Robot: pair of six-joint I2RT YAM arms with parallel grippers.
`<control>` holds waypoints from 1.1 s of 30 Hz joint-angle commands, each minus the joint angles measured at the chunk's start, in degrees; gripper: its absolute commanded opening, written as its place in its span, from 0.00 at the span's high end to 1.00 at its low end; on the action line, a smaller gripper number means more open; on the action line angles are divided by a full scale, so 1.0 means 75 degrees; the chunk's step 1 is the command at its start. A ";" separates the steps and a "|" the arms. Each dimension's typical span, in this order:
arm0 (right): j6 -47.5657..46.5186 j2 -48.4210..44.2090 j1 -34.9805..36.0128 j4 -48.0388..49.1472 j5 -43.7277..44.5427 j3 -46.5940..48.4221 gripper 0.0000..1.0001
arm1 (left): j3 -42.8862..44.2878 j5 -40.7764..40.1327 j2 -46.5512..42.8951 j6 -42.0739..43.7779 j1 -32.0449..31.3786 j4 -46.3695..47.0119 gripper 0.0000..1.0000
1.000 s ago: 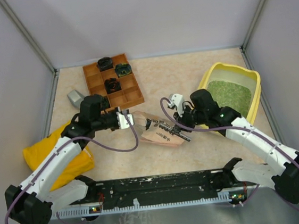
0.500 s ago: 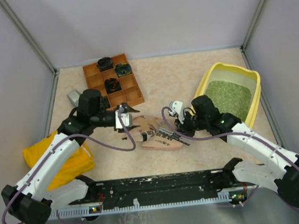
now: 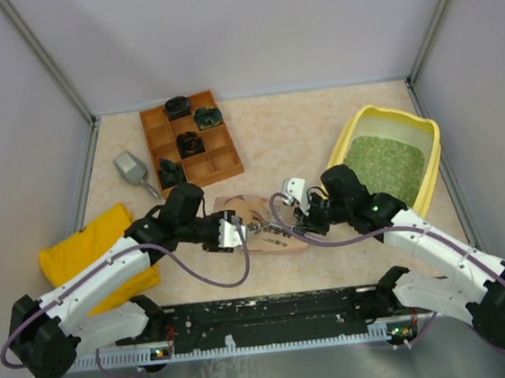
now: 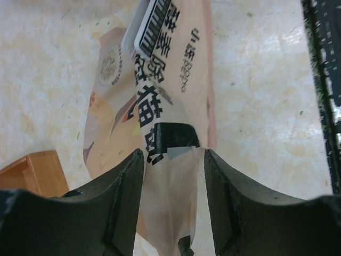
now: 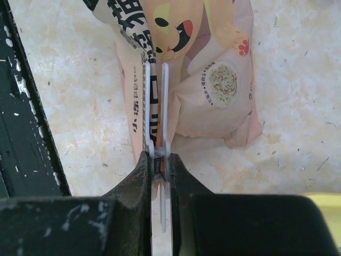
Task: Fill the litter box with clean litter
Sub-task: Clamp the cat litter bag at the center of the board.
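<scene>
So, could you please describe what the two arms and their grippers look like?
The left arm and right arm have white links with black joints and bases. A purple cable loops along each. The left gripper and right gripper have dark, chunky jaws, the right's flecked with white.

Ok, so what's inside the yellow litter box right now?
Green granular litter covers most of the litter box; a pale strip at its far end is bare. The right arm hides its near corner.
</scene>
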 commanded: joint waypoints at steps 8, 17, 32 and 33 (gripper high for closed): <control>-0.0449 -0.0059 0.0139 0.0120 0.0408 0.0022 1.00 | -0.0546 -0.1513 -0.0444 0.0503 -0.0043 0.0842 0.58; -0.1042 -0.0024 0.0628 0.0143 0.0685 0.0169 1.00 | -0.0677 -0.1201 -0.0828 0.0647 -0.0043 0.1092 1.00; -0.1147 0.0854 0.1238 0.0387 0.0977 0.1113 1.00 | -0.0704 -0.0783 -0.0972 0.0706 -0.0052 0.1484 1.00; -0.1127 0.0881 0.1291 0.0437 0.0980 0.1147 1.00 | -0.0694 -0.0781 -0.0971 0.0713 -0.0055 0.1497 1.00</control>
